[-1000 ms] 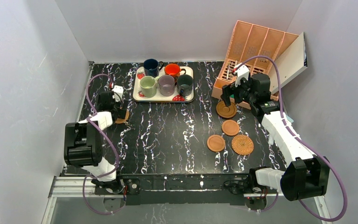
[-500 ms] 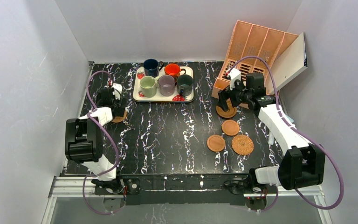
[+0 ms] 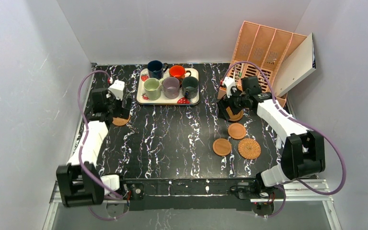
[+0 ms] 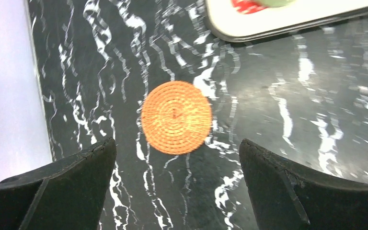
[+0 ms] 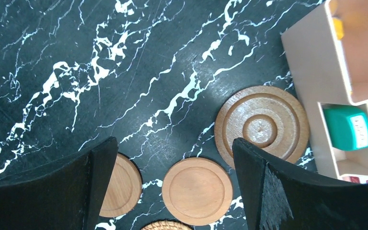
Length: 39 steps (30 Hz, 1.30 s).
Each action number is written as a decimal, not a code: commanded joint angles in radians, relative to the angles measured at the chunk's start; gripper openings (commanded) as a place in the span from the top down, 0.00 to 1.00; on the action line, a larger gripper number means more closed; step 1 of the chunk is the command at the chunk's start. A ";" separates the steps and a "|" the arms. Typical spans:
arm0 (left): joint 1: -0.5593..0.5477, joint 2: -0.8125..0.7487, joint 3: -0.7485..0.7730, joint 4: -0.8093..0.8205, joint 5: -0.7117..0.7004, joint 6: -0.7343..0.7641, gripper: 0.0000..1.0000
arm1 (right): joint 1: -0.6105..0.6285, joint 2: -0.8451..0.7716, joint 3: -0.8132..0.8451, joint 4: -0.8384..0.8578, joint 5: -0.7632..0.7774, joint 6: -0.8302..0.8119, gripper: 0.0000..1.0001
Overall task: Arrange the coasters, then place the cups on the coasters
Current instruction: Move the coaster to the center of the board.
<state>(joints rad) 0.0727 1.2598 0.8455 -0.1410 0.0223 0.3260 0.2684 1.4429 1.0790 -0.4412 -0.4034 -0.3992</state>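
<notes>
Five cups stand on the white tray (image 3: 168, 101): navy (image 3: 156, 68), orange-red (image 3: 177, 72), pale green (image 3: 152, 88), mauve (image 3: 171, 87) and dark grey-green (image 3: 189, 87). A woven coaster (image 4: 176, 117) lies alone at the left, just ahead of my open, empty left gripper (image 4: 177, 143). At the right lie the ringed brown coaster (image 5: 262, 125), two smooth coasters (image 5: 197, 190) (image 5: 122, 184) and a second woven one (image 3: 249, 148). My right gripper (image 5: 175, 141) hovers open above them, holding nothing. In the top view it partly covers the ringed coaster (image 3: 235, 115).
A peach slotted organiser (image 3: 261, 48) with a white board (image 3: 297, 60) leaning on it fills the back right corner. Its near box wall (image 5: 316, 72) touches the ringed coaster, with a teal item (image 5: 350, 127) inside. Grey walls enclose the table on three sides.
Both arms have moved. The right gripper moved down and toward the front, over the ringed coaster. The left gripper rose higher above the woven coaster. Both stayed open.
</notes>
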 commanded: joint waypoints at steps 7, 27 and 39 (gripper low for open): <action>0.002 -0.212 -0.084 -0.256 0.300 0.071 0.02 | 0.025 0.105 0.087 -0.145 -0.021 -0.063 0.01; 0.002 -0.266 -0.187 -0.143 0.469 0.009 0.02 | 0.140 0.177 0.043 -0.172 0.143 -0.130 0.01; 0.002 -0.144 -0.200 -0.051 0.408 -0.051 0.02 | 0.150 0.174 0.034 -0.152 0.190 -0.127 0.01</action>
<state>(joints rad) 0.0727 1.1236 0.6605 -0.2085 0.4324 0.2867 0.4095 1.6260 1.1175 -0.6048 -0.2359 -0.5201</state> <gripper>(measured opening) 0.981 0.985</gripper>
